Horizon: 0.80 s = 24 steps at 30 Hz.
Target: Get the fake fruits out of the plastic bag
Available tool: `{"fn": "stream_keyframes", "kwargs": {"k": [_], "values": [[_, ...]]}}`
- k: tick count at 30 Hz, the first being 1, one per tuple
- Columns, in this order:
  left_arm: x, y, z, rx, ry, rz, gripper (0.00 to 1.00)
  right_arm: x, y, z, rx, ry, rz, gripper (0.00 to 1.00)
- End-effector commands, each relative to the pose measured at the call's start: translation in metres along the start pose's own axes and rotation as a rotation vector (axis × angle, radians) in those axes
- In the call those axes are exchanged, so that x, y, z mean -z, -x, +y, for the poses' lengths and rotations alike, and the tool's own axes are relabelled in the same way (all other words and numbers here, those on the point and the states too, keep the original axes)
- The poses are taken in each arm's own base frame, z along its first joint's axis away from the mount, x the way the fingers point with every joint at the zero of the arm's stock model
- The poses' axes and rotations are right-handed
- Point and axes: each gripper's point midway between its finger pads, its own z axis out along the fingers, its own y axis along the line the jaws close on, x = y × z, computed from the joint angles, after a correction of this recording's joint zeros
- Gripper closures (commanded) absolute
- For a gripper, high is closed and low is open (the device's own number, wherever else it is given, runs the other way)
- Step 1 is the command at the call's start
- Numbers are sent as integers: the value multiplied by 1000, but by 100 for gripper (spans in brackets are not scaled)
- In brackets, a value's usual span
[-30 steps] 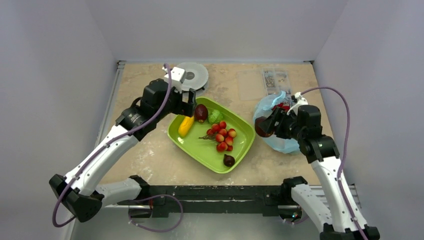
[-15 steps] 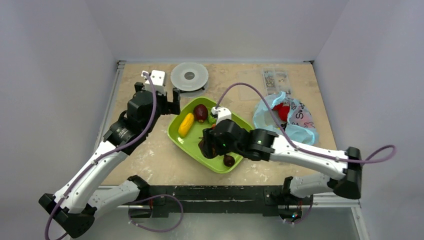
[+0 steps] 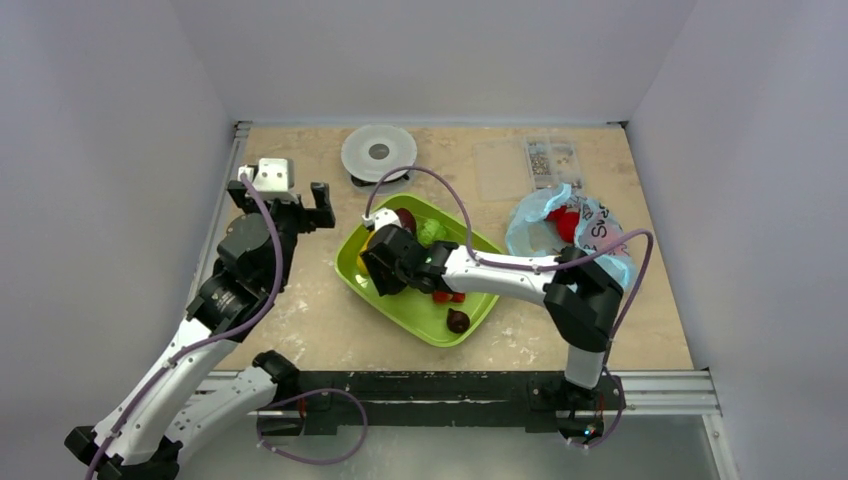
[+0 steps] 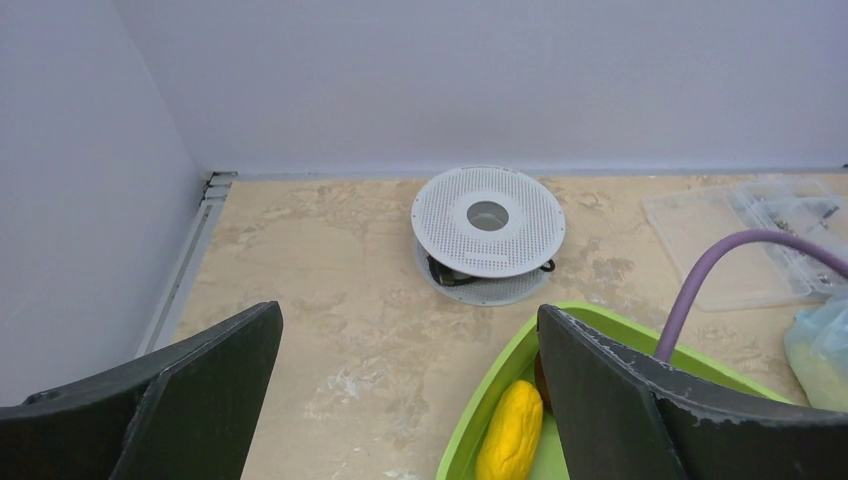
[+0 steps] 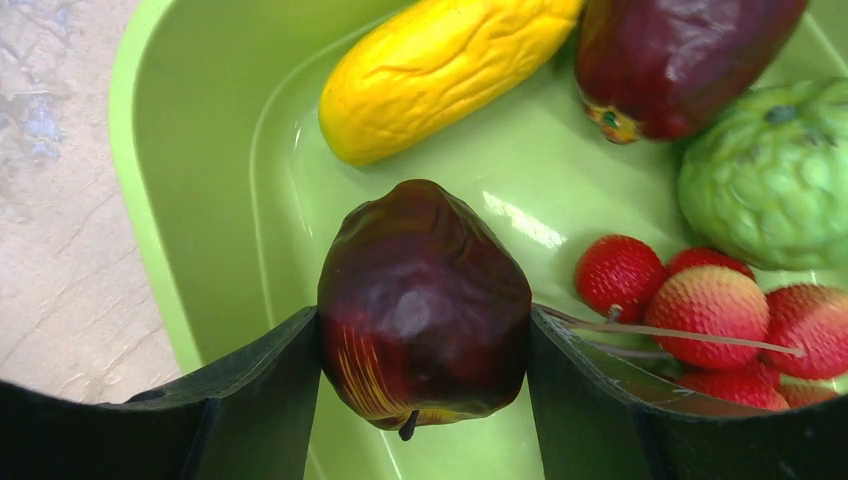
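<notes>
Near the table's left edge, the left gripper is held with its jaws spread wide and nothing between them. At mid-table, a dark red apple is clamped squarely between the right gripper's fingers, over the left end of the green tray, just beside the yellow banana. Near the right edge, a red fruit is seen inside the plastic bag.

Carried the dark red fruit, clamped in the right gripper, from the plastic bag at 3 o'clock to the green tray — its 9 o'clock end. Drew the left gripper back off the tray — toward 10 o'clock.
</notes>
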Motion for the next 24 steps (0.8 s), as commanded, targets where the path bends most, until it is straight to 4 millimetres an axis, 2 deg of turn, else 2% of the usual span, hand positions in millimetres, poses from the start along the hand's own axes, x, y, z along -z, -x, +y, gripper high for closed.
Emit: {"fn": "stream_keyframes", "kwargs": {"k": [1,4,7,9,11,13,16,17,19,22,24], "values": [[-2,19,7,26,32,-73,0,-5,22,18,59,71,-79,51],[-4,16,5,34,25,-64,0,-10,21,22,91,86,-69,36],[-4,16,3,34,15,-59,0,-11,22,22,97,76,-53,16],[-4,16,4,31,16,-62,0,-4,26,22,88,74,-47,7],[-4,16,5,33,20,-66,0,11,36,19,76,66,-64,2],[-5,15,5,37,21,-62,0,41,55,18,63,64,-106,1],[-8,13,1,46,4,-50,0,102,74,12,33,52,-174,2],[-8,12,-1,49,-3,-41,0,119,73,3,5,39,-183,8],[-9,11,-5,55,-23,-33,0,146,61,-21,-71,-6,-190,32],[-8,12,-11,75,-53,-32,0,166,28,-45,-134,-29,-156,34],[-8,12,-12,87,-64,-29,0,173,-3,-56,-199,-36,-91,34]]}}
